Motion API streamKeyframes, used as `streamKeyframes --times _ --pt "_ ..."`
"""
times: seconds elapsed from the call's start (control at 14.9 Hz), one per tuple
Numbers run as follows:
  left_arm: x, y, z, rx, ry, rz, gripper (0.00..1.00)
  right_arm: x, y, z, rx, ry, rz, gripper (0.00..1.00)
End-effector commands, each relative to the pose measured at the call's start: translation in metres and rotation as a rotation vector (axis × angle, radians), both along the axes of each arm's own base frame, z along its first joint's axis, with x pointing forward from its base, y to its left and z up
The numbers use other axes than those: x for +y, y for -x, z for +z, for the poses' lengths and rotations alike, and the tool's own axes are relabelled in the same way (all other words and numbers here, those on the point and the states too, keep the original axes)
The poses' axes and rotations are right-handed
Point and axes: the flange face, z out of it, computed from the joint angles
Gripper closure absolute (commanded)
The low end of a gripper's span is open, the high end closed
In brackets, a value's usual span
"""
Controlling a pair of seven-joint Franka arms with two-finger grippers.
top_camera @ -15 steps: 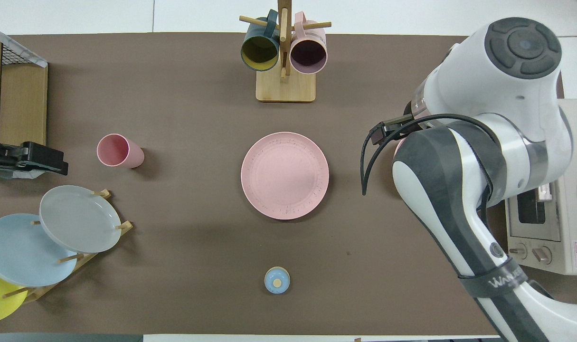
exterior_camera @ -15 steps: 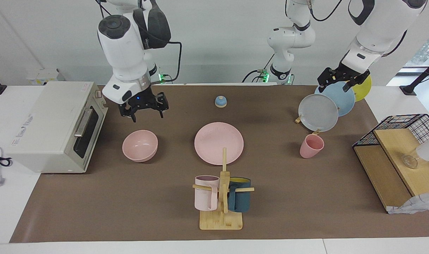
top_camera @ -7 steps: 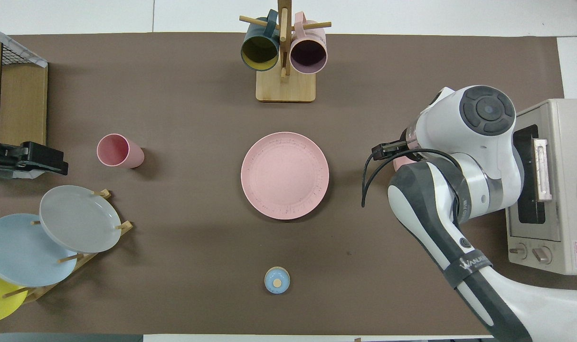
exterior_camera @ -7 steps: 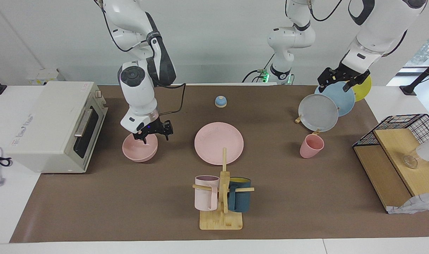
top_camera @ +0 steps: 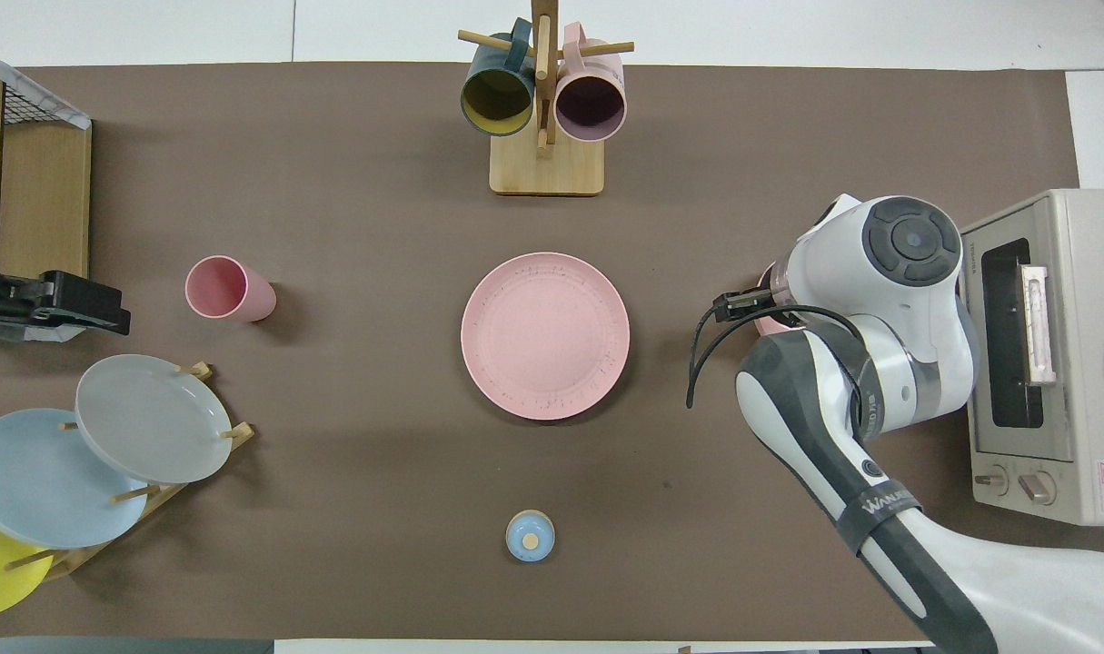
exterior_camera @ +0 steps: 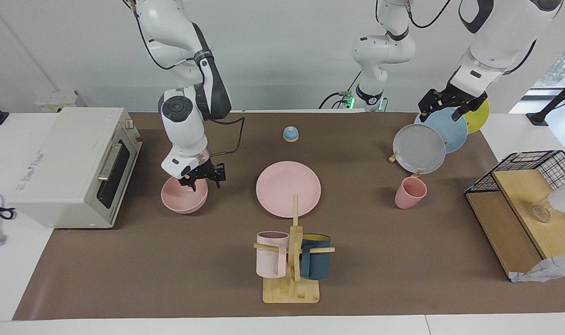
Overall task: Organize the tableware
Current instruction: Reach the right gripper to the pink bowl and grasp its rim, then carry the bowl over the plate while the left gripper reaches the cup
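The pink plate (exterior_camera: 288, 189) lies mid-mat. Toward the right arm's end from it sits the pink bowl (exterior_camera: 182, 199), the right gripper (exterior_camera: 201, 179) straddling its rim nearest the plate, fingers spread. A thin rim pinch could slip, tipping the bowl. The pink cup (exterior_camera: 408, 193) stands toward the left arm's end; the left gripper (exterior_camera: 449, 106) waits spread over the plate rack (exterior_camera: 419, 148).

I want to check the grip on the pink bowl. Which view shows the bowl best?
The facing view: the pink bowl shows almost whole, the right gripper at its rim nearest the plate. In the overhead view the right arm covers it; only a pink sliver shows.
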Motion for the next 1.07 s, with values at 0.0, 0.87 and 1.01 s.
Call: streamKeyframes --times 0.0,0.87,1.01 --pt "0.002 0.004 0.006 -0.005 -0.012 0.013 0.0 0.0 0.004 -0.01 -0.004 0.002 -0.015 0.28" --pt "0.002 0.0 0.007 -0.037 -0.009 0.009 0.0 0.081 -0.018 0.048 0.061 0.084 0.111 1.0" --pt "0.0 -0.007 -0.005 -0.057 -0.007 0.007 0.0 0.136 -0.028 0.064 0.077 0.108 0.036 1.0"
